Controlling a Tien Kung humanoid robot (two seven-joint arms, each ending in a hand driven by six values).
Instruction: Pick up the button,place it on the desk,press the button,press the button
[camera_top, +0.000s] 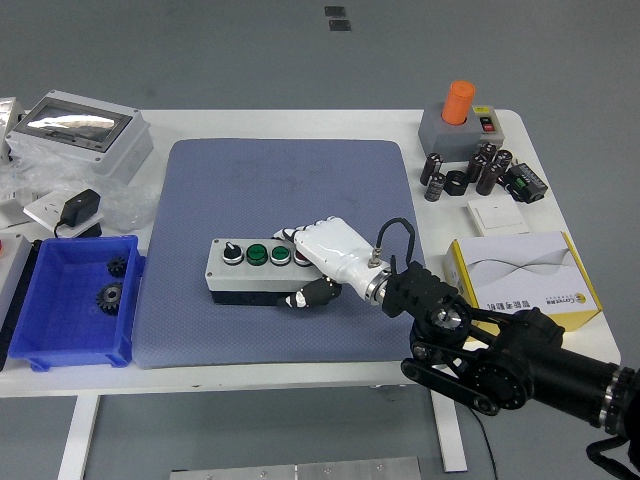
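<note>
Blue bin at far left, apart from the work; button box flat on the grey mat, near its middle; right hand clasped on box's right end, fingers above, thumb against front. Better to loosen gently, lift straight up, not drag the box; then press from directly above.

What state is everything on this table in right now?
Button box: upright on the blue mat, right end gripped.
Right hand: shut on the button box.
Blue bin: open, two gears inside.
Grey enclosure: lid closed.
Orange-capped box: upright, untouched.
</note>
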